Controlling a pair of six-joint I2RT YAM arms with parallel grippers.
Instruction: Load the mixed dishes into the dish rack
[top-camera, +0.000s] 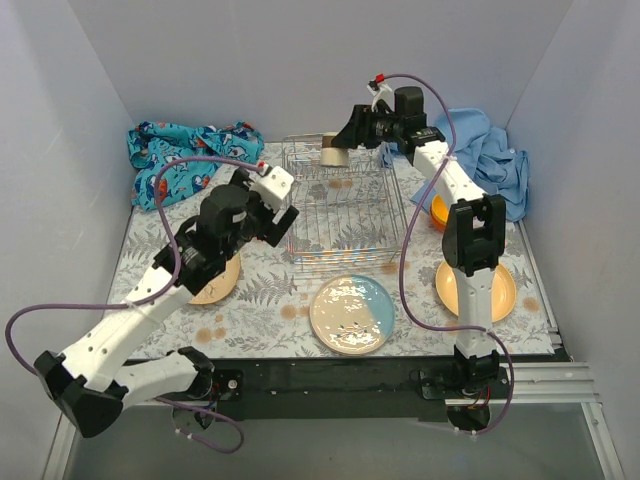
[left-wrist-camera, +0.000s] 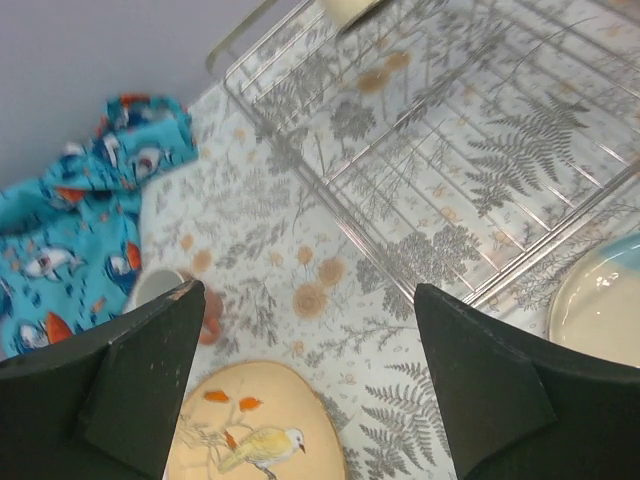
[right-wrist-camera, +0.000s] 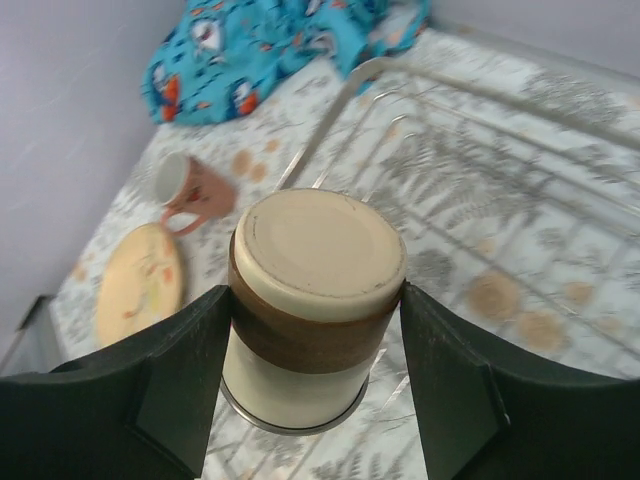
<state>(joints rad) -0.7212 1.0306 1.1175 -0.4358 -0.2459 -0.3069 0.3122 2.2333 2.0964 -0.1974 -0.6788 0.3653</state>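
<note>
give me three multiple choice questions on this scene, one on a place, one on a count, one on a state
1. Where is the cup that the right gripper holds?
A. on a plate
B. on the patterned cloth
C. at the dish rack's far end

2. How many plates lie on the table?
A. one
B. three
C. five

3. How is the left gripper?
A. open and empty
B. shut on a mug
C. shut on a plate

Answers:
1 C, the top view shows the cup at the rack's far edge.
2 B, the tan plate, the cream-and-blue plate and the yellow-orange plate.
3 A, its fingers stand wide apart with nothing between them.
</note>
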